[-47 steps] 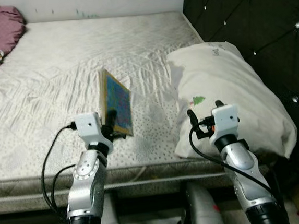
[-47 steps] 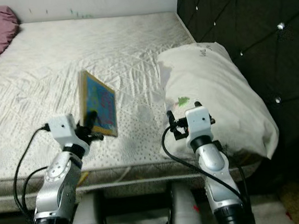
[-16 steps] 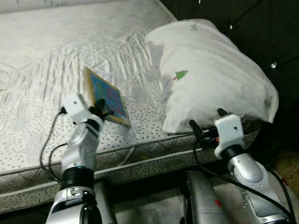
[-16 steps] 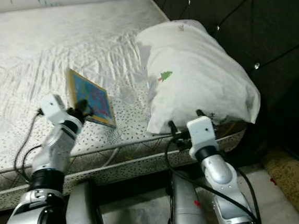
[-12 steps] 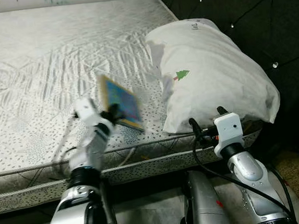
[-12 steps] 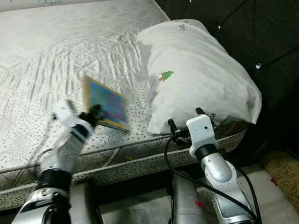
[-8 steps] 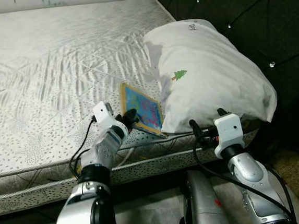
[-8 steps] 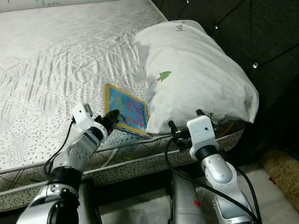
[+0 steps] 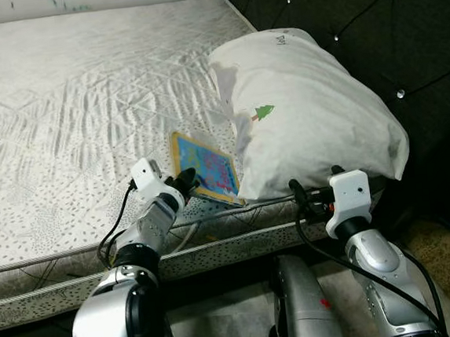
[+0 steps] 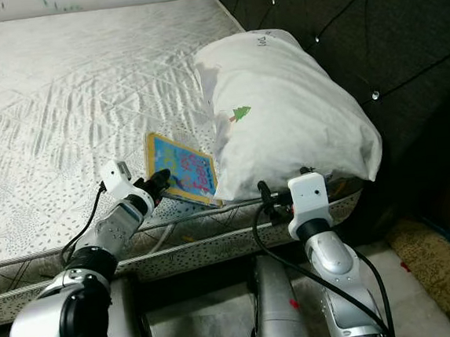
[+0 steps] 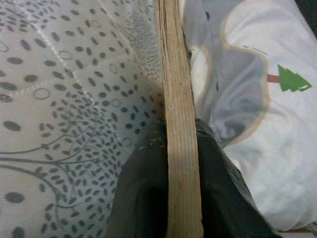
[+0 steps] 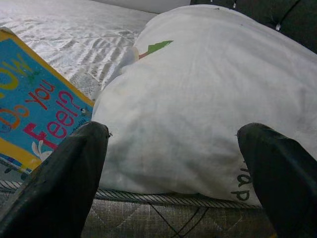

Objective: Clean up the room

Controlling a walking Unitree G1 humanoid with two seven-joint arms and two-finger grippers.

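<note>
Tidying looks only partly done, judging from how things lie: a children's book [image 9: 207, 168] with a blue cover and yellow border sits tilted on the near edge of the bed [image 9: 69, 103], its right side touching the big white pillow [image 9: 308, 122] that leans against the dark tufted headboard [image 9: 370, 22] on the right. The left gripper [image 9: 185, 180] holds the book by its near left edge, and the left wrist view shows the two black jaws pinching the worn cardboard edge from both sides, with the dotted mattress cover on one side and the pillow's little green tree print on the other. The right gripper [image 10: 271, 198] hangs in front of the mattress edge, just near of the pillow, its jaws spread wide and holding nothing; the right wrist view looks between them at the pillow and the book's cover. What remains, as far as I can judge, is to let go of the book or carry it somewhere proper, and perhaps straighten the pillow.
</note>
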